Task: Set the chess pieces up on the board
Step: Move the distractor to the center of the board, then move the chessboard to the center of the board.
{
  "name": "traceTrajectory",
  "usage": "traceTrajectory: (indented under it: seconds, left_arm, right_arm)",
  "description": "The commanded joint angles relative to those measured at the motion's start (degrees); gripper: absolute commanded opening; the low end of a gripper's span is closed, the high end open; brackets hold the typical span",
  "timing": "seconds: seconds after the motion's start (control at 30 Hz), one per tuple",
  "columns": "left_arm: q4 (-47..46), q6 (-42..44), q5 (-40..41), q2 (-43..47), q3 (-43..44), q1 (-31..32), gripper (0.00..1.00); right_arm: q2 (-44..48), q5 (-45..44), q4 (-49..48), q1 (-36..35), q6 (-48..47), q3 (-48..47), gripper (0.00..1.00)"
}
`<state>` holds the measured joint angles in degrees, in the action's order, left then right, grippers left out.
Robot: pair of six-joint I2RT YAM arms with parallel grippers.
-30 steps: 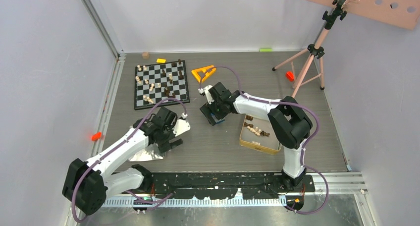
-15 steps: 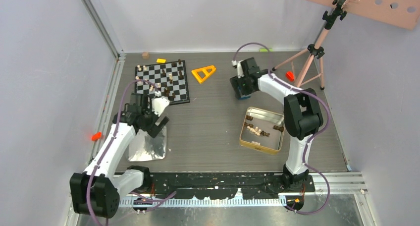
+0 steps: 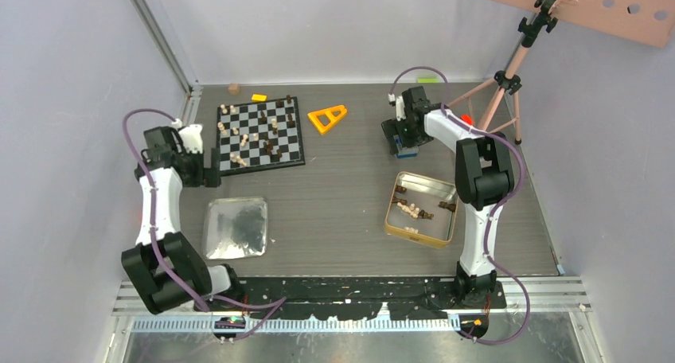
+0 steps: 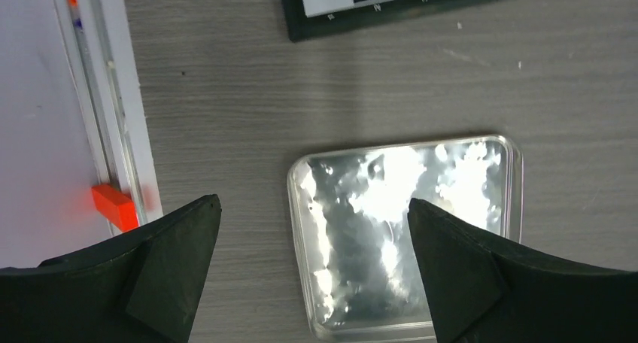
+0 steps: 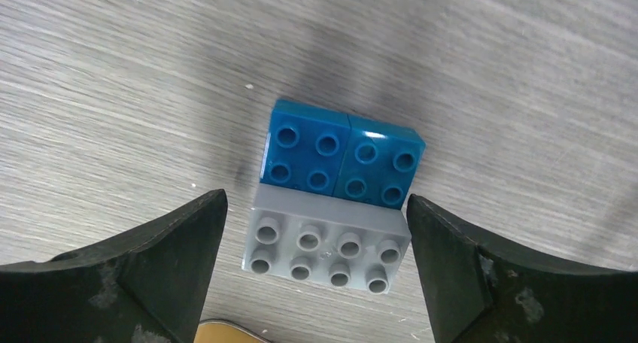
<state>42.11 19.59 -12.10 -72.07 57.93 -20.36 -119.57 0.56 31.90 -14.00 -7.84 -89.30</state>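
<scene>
On the grey wood-grain table, top external view: the small black-and-white checked chessboard point(image 3: 260, 134) lies at the far left. Tiny tan and dark brown wooden chess pieces point(image 3: 272, 126) stand scattered over its squares. More pieces lie in the gold-rimmed square tin point(image 3: 389, 216), right of centre. A shiny silver square tray point(image 3: 235, 228) sits near the board's near edge. An orange triangular frame point(image 3: 327, 117) lies just right of the board. The left gripper point(image 3: 213, 169) hangs beside the board's left edge. The right gripper point(image 3: 402, 136) is over a blue toy brick point(image 3: 407, 150), at the far right.

Left wrist view: only here do the left gripper's point(image 4: 311, 207) black fingers point(image 4: 173, 260) show spread wide, holding nothing. Below them are the tray point(image 4: 406, 230), a board corner point(image 4: 391, 4) and an orange block point(image 4: 114, 206) by the wall rail.

Right wrist view: only here does a grey studded brick point(image 5: 327, 244) show, touching the blue brick point(image 5: 342, 161). The right gripper point(image 5: 316, 200) is spread wide above both. Whether it touches them cannot be told.
</scene>
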Motion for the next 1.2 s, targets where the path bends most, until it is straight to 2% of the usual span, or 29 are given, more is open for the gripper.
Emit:
traceTrajectory:
  seconds: [0.0,0.2,0.33,0.53,0.63,0.87,1.0,1.17]
  left_arm:
    - [-2.6,-7.8,-5.6,-4.3,5.0,-3.6,1.00]
    - [-6.2,-16.7,-6.9,-10.8,9.1,-5.1,1.00]
    - [-9.5,-22.4,-9.0,-16.4,11.8,-5.1,1.00]
    - [-14.1,-29.2,-13.0,-26.0,16.2,-5.1,1.00]
    - [-16.2,-31.3,-14.6,-30.4,17.8,-5.1,1.00]
    - [-20.1,-33.8,-16.7,-35.9,19.1,-5.0,0.93]
    - [-20.5,-34.1,-17.7,-38.3,19.9,-5.1,0.85]
    - [-22.4,-36.1,-20.1,-40.5,19.6,-5.1,0.81]
  right_arm:
    - [3.3,3.5,0.8,-0.3,-0.3,-5.1,0.99]
    - [4.9,5.0,1.7,-3.3,-1.2,-8.9,1.00]
    - [3.7,6.8,0.9,-8.3,-2.0,-11.3,1.00]
    - [-3.0,10.2,-2.2,-15.1,-0.2,-15.6,0.98]
    - [-7.1,13.7,-3.2,-16.8,3.7,-20.6,0.93]
    - [-18.1,21.9,-2.6,-19.1,12.7,-32.3,0.82]
    - [-22.3,24.6,-2.5,-19.6,15.7,-37.1,0.80]
    - [-26.1,26.0,-3.0,-20.4,18.4,-40.8,0.79]
